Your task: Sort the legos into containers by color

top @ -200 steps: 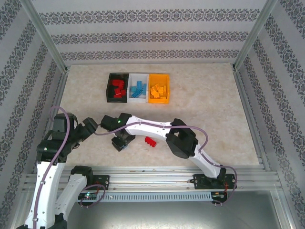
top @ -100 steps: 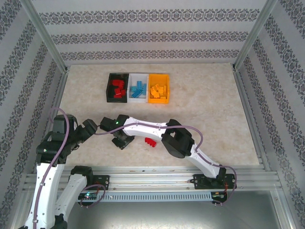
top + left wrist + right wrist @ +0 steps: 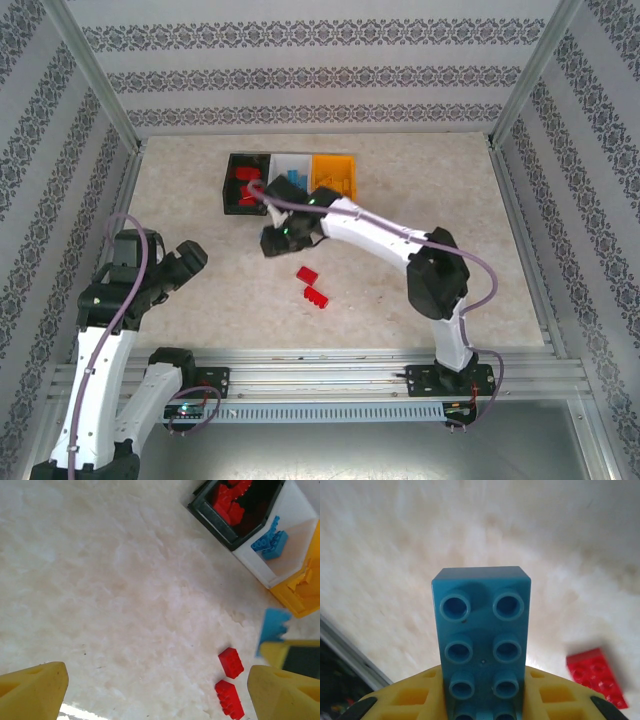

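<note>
My right gripper is shut on a light blue lego, which stands up between its yellow fingers. In the top view that gripper hangs just in front of the containers: a black bin with red legos, a white bin with blue ones, and an orange bin with yellow ones. Two red legos lie on the table in front of it. My left gripper is open over bare table at the left. In its wrist view the two red legos lie near its right finger.
The right arm stretches diagonally across the middle of the table and covers part of the white and orange bins. Patterned walls and metal rails enclose the beige table. The three bins sit side by side at the back.
The right gripper closed on the blue lego and carried it from the near-left table up toward the bins, uncovering a second red lego. The left arm barely moved.
</note>
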You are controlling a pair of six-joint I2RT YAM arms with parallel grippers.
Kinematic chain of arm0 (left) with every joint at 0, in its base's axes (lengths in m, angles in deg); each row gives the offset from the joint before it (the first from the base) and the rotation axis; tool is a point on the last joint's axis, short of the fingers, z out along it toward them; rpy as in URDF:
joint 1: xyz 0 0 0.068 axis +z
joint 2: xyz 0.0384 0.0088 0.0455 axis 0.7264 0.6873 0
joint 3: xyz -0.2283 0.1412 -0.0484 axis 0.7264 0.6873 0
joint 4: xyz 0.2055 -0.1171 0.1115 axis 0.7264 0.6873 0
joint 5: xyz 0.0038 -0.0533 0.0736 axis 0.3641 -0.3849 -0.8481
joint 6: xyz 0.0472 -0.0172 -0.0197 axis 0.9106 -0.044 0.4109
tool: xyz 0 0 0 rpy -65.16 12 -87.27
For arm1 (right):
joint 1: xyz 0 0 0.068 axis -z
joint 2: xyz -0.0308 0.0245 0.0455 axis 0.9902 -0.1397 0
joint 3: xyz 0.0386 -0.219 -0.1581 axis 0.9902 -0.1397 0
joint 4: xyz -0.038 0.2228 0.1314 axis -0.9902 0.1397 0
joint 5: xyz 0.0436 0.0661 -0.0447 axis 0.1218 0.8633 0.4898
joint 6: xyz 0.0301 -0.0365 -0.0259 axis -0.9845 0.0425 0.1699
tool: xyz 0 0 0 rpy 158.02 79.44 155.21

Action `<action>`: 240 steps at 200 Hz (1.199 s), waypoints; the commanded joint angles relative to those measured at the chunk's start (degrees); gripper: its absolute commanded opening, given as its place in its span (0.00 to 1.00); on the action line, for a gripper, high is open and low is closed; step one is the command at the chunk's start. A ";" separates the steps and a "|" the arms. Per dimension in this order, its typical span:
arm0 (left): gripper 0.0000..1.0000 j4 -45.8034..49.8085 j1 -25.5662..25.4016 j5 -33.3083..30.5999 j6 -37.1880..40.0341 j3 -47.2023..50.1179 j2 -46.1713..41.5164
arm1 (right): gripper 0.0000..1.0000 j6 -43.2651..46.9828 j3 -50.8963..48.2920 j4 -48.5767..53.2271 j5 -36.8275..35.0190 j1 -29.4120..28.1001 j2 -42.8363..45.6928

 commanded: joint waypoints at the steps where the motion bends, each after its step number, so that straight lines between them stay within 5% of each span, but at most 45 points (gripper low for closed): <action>1: 0.93 -3.50 0.68 2.92 -0.06 -1.05 1.78 | 0.30 -6.19 3.05 -4.76 7.64 3.60 -1.99; 92: 0.92 -6.84 0.46 19.35 3.50 -0.02 12.87 | 0.33 -12.85 35.98 1.96 8.75 16.15 -25.90; 144: 0.92 -5.79 -1.66 21.27 4.56 0.66 16.34 | 0.52 -13.22 39.74 1.68 9.22 17.99 -27.75; 199: 0.93 -7.37 -11.21 17.61 5.61 -3.03 24.43 | 0.57 -9.89 26.88 1.37 6.08 18.12 -14.40; 240: 0.93 -6.43 -24.94 10.94 14.39 -12.20 38.35 | 0.58 -10.76 -5.36 -5.33 3.73 20.60 8.42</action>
